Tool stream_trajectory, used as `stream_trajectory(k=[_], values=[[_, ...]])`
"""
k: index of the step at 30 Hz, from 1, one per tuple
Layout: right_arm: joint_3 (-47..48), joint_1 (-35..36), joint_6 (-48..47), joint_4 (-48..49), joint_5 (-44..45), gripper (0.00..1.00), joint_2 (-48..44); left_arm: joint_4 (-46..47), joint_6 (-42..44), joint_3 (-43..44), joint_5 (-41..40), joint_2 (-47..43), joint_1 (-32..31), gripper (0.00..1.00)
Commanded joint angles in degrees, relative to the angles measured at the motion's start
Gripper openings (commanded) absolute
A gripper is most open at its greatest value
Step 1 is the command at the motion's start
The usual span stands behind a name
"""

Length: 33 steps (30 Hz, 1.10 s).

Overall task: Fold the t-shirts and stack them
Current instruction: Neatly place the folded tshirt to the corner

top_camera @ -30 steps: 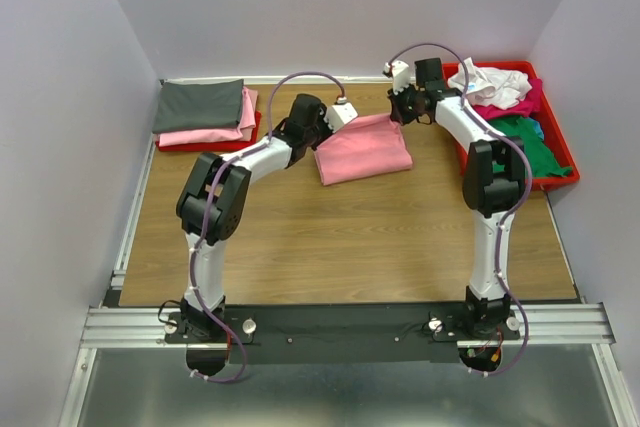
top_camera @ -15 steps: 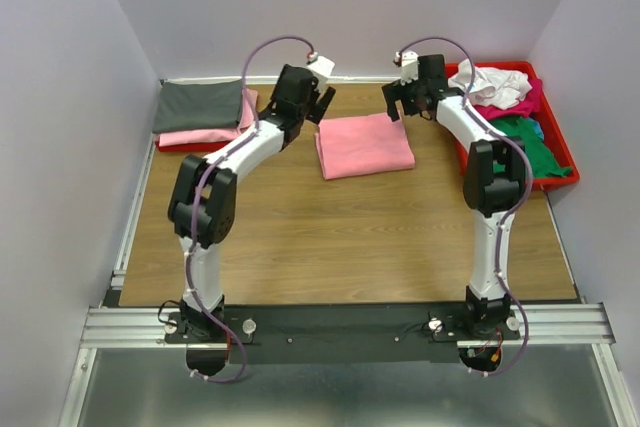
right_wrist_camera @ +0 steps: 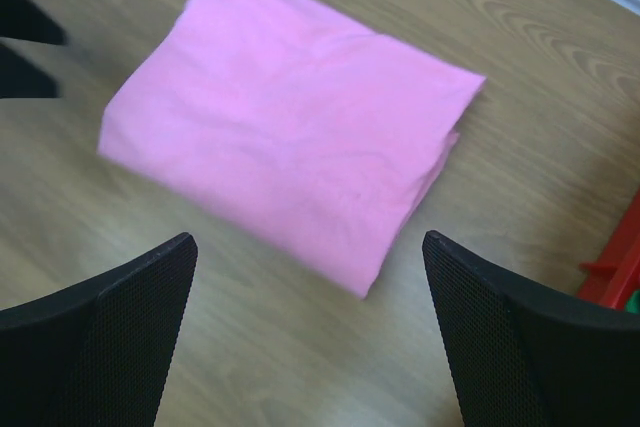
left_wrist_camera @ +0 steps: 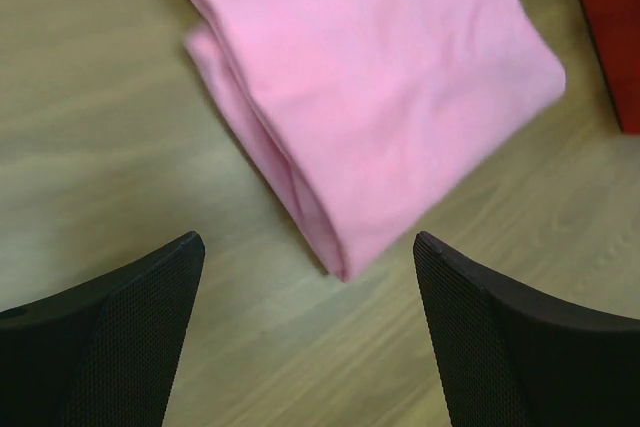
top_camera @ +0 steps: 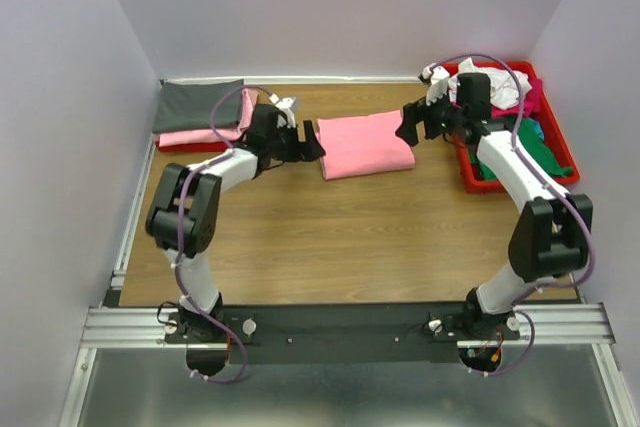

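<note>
Left gripper: jaws wide apart, nothing held. It stands just beside the left edge of the folded pink t-shirt. In the left wrist view the near corner of the shirt lies between the fingers, apart from both.

Right gripper: jaws likewise fully spread and empty, just beside the shirt's right edge.

The folded pink t-shirt lies flat on the table, a neat rectangle with its stacked layers showing along the edge towards the left gripper.

Well to its left, a dark grey t-shirt lies folded on top of another pink one on a red tray. To its right, a second red tray holds loose t-shirts.

Assessment: folding appears complete; transfer to the left stack is likely the step in hand.

Recommendations:
- Bring each gripper down low at its edge, so that the lower finger slides beneath every layer.
- Close both together and lift level, keeping the span constant so the fold does not sag or open.
- Set it square on the dark grey t-shirt and release only once it rests there.
</note>
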Motion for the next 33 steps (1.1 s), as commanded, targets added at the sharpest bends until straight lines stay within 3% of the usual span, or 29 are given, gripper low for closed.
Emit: stream_trajectory(k=[1, 4, 8, 16, 21, 30, 33], values=[[-9.78, -0.39, -1.95, 0.34, -6.28, 1.0, -6.85, 2.48, -10.76, 2.07, 6.9, 6.63, -1.97, 0.93], [-15.48, -1.7, -2.83, 1.3, -6.62, 1.0, -11.51, -2.54, -12.95, 6.65, 3.39, 11.8, -2.59, 0.93], [-19.81, -6.7, -1.17, 2.71, -14.69, 1.0, -14.68, -10.33, -16.3, 13.66, -4.78, 17.0, -2.5, 0.93], [-21.66, -10.67, -0.11, 4.38, -20.07, 1.0, -16.09, -23.45, -16.57, 31.24, -8.66, 29.39, -2.59, 0.91], [-21.84, -13.21, 0.07, 4.38, -21.39, 1.0, -16.97, -24.87, -16.65, 33.65, -5.34, 32.57, -2.59, 0.68], [-21.92, -16.03, 0.16, 4.38, -23.76, 1.0, -18.02, -23.99, -14.9, 34.61, 0.56, 36.35, -2.94, 0.62], [-21.92, -16.99, 0.42, 4.38, -24.9, 1.0, -18.29, -22.5, -15.07, 34.44, 2.57, 36.61, -2.85, 0.39]])
